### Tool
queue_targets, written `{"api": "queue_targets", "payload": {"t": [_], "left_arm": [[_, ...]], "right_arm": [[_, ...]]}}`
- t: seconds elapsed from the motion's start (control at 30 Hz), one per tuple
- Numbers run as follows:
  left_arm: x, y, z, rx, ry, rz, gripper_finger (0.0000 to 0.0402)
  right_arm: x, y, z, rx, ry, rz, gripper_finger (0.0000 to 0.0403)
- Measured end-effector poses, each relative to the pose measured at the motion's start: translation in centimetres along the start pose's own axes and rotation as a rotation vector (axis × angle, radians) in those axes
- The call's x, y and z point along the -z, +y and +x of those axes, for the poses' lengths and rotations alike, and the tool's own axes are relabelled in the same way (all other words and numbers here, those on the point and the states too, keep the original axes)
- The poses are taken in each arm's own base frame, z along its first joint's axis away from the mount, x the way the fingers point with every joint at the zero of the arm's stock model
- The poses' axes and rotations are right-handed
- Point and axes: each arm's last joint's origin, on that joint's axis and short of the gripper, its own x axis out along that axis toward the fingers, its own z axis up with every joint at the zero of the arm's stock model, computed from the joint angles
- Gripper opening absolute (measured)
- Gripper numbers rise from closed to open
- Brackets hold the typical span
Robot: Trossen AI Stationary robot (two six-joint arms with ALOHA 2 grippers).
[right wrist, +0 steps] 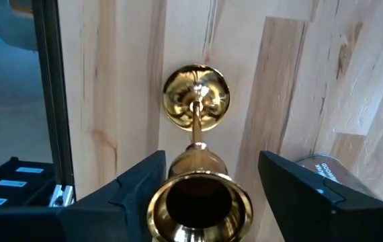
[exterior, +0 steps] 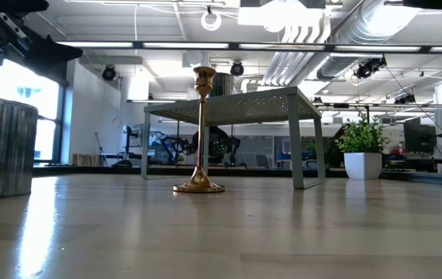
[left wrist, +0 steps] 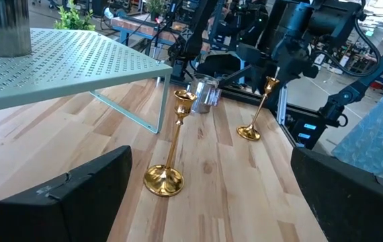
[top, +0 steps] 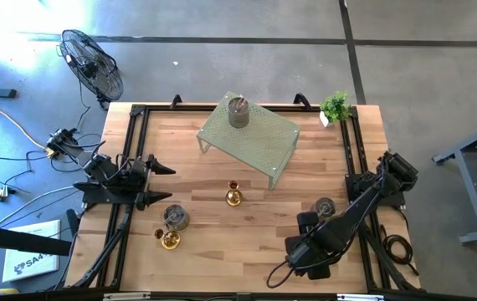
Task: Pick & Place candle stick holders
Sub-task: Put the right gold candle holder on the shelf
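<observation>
In the right wrist view a gold candle stick holder (right wrist: pixel 197 151) stands on its round base (right wrist: pixel 196 96) near the table's front edge. My right gripper (right wrist: pixel 211 171) points down over it, open, one finger on each side of its cup. The arm (top: pixel 339 221) hides this holder from above. A second gold holder (top: pixel 233 195) stands mid-table. A third (top: pixel 170 240) and a grey cup (top: pixel 176 216) stand near the left front. Another grey cup (top: pixel 325 206) stands by the right arm, and one (top: pixel 238 111) sits on the green rack. My left gripper (top: pixel 165 181) waits open at the left. My right gripper comes from above, pointing down, with its fingers (right wrist: pixel 292 191) on either side of the gold holder's cup (right wrist: pixel 198 202). Bare table shows between one finger and the holder. Whether the other finger (right wrist: pixel 141 181) touches it I cannot tell. The holder stands upright on the table.
The pale green perforated rack (top: pixel 251 135) stands at the far middle, and a small potted plant (top: pixel 335 106) at the far right corner. Black rails (top: pixel 130 150) run along the table's left and right sides. A fan (top: pixel 92 63) stands on the floor beyond the far left corner.
</observation>
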Motion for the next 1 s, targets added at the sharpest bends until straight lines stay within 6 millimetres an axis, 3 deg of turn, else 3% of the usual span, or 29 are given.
{"api": "queue_targets", "payload": {"t": [0.13, 0.37, 0.87, 1.0], "left_arm": [[0.0, 0.0, 0.0, 0.000, 0.000, 0.000, 0.0399], [0.0, 0.0, 0.0, -0.001, 0.000, 0.000, 0.0399], [0.0, 0.0, 0.0, -0.002, 0.002, 0.002, 0.0399], [0.0, 0.0, 0.0, -0.002, 0.002, 0.002, 0.0399]], "right_arm": [[0.0, 0.0, 0.0, -0.001, -0.001, 0.000, 0.0200], [-0.1, 0.0, 0.0, -0.010, 0.000, -0.001, 0.0114], [-0.5, 0.0, 0.0, 0.059, -0.082, -0.107, 0.0115], [-0.9, 0.0, -1.1, 0.094, -0.140, -0.150, 0.0115]]}}
